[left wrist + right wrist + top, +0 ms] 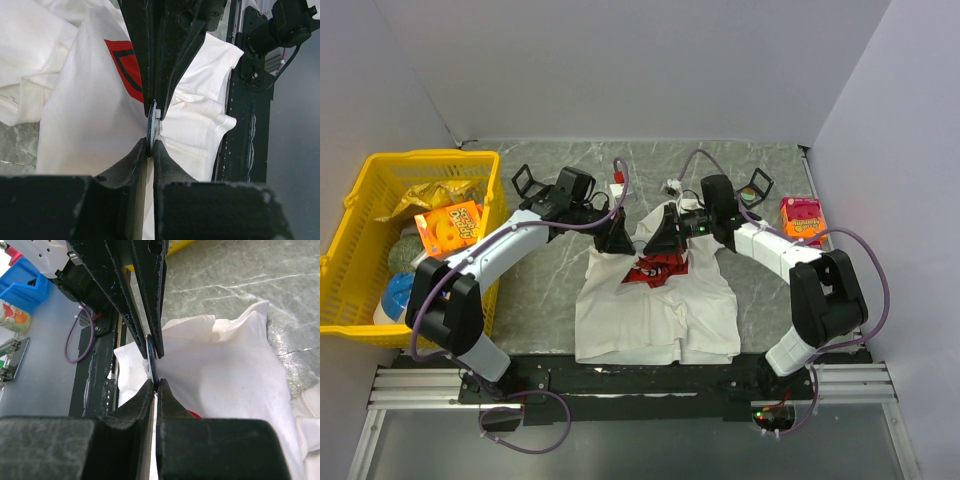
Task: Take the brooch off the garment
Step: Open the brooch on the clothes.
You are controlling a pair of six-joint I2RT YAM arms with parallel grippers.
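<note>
The white T-shirt (655,315) lies on the table with its red print (656,268) partly bunched up. Both grippers meet tip to tip above its upper part. The brooch, a thin dark disc seen edge-on, shows in the left wrist view (152,125) and in the right wrist view (151,356). My left gripper (151,146) is shut on one edge of the brooch. My right gripper (156,384) is shut on the opposite edge. From above, the brooch shows as a small greyish disc between the left gripper (625,242) and right gripper (658,240). White cloth (90,125) hangs close behind the disc.
A yellow basket (358,262) with snack packs and an orange box (448,228) stands at the left. A pink box (802,220) sits at the right. Small red (619,183) and white (672,186) items lie at the back. The black rail (650,378) runs along the near edge.
</note>
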